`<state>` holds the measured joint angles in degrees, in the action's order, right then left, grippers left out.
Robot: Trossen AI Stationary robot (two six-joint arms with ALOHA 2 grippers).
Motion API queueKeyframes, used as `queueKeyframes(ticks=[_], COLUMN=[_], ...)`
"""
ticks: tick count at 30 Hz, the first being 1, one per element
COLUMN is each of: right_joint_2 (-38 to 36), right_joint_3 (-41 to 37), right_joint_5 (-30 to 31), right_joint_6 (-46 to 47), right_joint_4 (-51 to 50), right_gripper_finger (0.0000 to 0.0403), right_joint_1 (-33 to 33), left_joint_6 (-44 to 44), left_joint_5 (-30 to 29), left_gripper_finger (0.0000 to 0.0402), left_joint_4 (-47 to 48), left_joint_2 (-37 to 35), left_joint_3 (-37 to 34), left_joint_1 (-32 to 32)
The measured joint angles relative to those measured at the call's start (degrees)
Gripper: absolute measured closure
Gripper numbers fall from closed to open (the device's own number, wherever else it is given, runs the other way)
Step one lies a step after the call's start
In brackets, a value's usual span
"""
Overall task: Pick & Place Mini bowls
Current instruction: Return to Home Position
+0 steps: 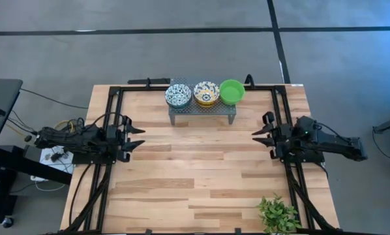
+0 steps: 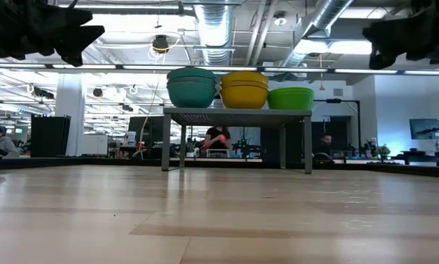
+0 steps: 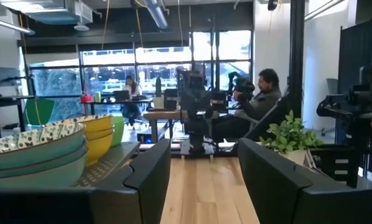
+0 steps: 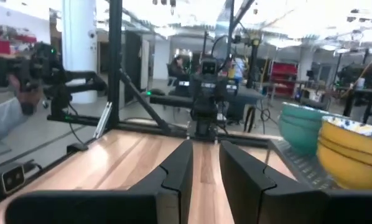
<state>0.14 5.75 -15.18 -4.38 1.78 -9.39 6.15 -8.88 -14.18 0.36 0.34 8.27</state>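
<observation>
Sorted by colour in 3 stacks on the far-middle shelf (image 1: 201,109) — blue bowls (image 1: 178,96) left, yellow bowls (image 1: 206,93) centre, green bowls (image 1: 231,91) right. Parked at the sides with left claw (image 1: 140,137) and right claw (image 1: 256,138) open, empty — probably nothing left to carry.

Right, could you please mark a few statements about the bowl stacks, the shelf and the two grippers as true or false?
1. The green bowl stack stands in the middle of the shelf. False: the yellow patterned stack is in the middle; the green one is at the shelf's right end.
2. The blue-and-white stack is at the shelf's left end. True.
3. The left gripper holds a bowl. False: it is open and holds nothing.
4. The right gripper is open and empty. True.
5. The leafy plant stands on the shelf. False: it stands on the table, at the right corner far from the shelf.
</observation>
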Motion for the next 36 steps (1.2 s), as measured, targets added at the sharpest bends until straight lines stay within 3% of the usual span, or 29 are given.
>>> queueKeyframes(ticks=[7,18,36], right_joint_2=[0.0,0.0,0.0], right_joint_3=[-5.22,-5.37,-5.41], right_joint_5=[0.45,10.37,10.75], right_joint_6=[0.05,1.34,1.4], right_joint_4=[10.04,7.33,6.27], right_gripper_finger=[0.0328,0.0328,0.0328], right_joint_1=[-0.63,-0.9,-0.87], left_joint_6=[-0.13,0.85,0.85], left_joint_5=[0.0,0.0,0.0], left_gripper_finger=[0.0211,0.0211,0.0211], left_joint_4=[-0.06,-0.06,-0.28], left_joint_2=[0.02,0.07,0.07], left_joint_3=[0.0,0.0,0.0], left_joint_1=[0.0,-0.01,0.0])
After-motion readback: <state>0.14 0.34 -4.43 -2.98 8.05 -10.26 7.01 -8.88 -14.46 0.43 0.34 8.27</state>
